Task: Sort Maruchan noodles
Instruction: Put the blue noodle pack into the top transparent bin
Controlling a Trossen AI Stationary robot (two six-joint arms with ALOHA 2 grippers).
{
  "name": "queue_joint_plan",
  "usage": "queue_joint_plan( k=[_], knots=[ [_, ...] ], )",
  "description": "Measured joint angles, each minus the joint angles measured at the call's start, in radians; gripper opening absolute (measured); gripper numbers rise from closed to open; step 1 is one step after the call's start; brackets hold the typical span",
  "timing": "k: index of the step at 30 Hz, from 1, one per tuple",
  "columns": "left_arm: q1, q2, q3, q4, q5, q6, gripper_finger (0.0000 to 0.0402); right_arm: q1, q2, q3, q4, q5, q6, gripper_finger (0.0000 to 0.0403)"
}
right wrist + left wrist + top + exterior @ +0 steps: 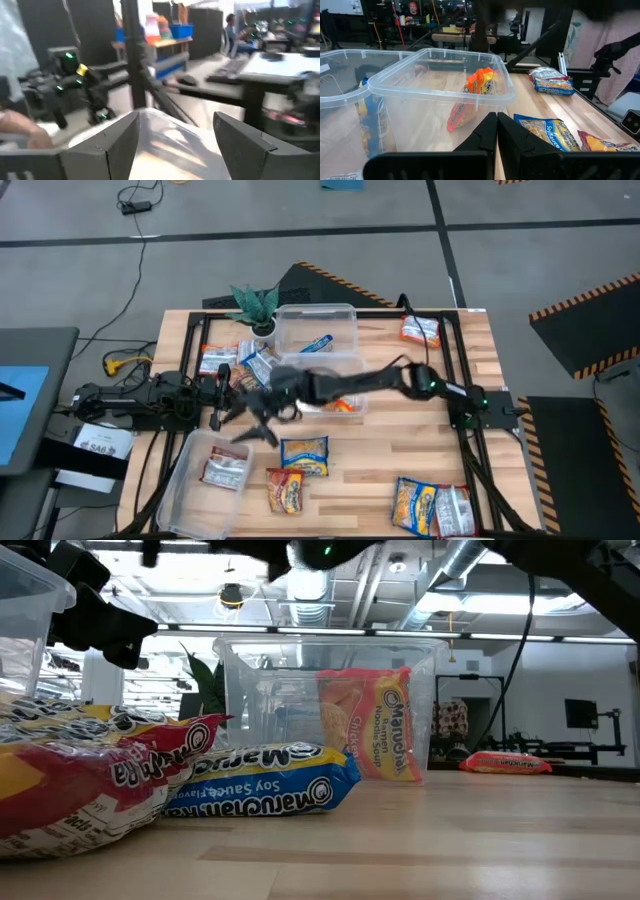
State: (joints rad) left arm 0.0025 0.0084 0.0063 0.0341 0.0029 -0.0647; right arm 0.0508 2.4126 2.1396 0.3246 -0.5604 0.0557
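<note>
The table (400, 450) carries three clear tubs. The far tub (345, 315) holds one blue packet (316, 344). The middle tub (435, 65) holds one orange packet (477, 90), standing on edge against the wall. The near-left tub (175, 490) holds one red-and-silver packet (224, 470).

The right arm reaches across the middle tub toward the table's left half. The right gripper (250, 415) hangs above the gap between the middle tub and the near-left tub. Its jaws stand wide apart, and nothing lies between them. The left arm waits at the left table edge. The left gripper (496, 131) has its jaws pressed together, holding nothing.

Loose packets remain on the table:
- a blue-and-yellow packet (305, 455) and a red packet (286, 491), near the front centre;
- a pair of packets (432, 506) at the front right;
- one packet (421, 330) at the far right corner;
- several packets (235, 362) at the far left, beside a small plant (255, 305).

The blue-and-yellow packet is the nearest loose packet to the right gripper. It lies just to the gripper's right and toward the front edge. Its long axis runs roughly across the table, left to right.
</note>
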Motion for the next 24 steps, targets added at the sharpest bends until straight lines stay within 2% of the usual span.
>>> queue_joint_plan(
  k=[3,9,11,13,15,18,24],
  knots=[
    [0.000,0.000,0.000,0.000,0.000,0.000,0.0000,-0.042,-0.072,0.001,-0.217,-0.021,-0.117,0.0276],
    [0.000,0.000,0.000,0.000,0.000,0.000,0.0000,-0.120,-0.209,0.001,-0.799,-0.016,-0.407,0.0276],
    [0.000,0.000,0.000,0.000,0.000,0.000,0.0000,-0.151,-0.246,-0.016,-0.963,-0.006,-0.455,0.0276],
    [0.000,0.000,0.000,0.000,0.000,0.000,0.0000,-0.182,-0.283,-0.061,-1.054,0.007,-0.472,0.0276],
    [0.000,0.000,0.000,0.000,0.000,0.000,0.0000,-0.210,-0.331,-0.134,-1.091,0.014,-0.471,0.0276],
    [0.000,0.000,0.000,-0.001,-0.002,0.000,0.0000,-0.238,-0.433,-0.284,-1.055,0.067,-0.456,0.0276],
    [0.000,0.000,0.000,-0.001,-0.009,0.000,0.0000,-0.250,-0.694,-0.650,-0.858,0.295,-0.403,0.0276]
  ],
)
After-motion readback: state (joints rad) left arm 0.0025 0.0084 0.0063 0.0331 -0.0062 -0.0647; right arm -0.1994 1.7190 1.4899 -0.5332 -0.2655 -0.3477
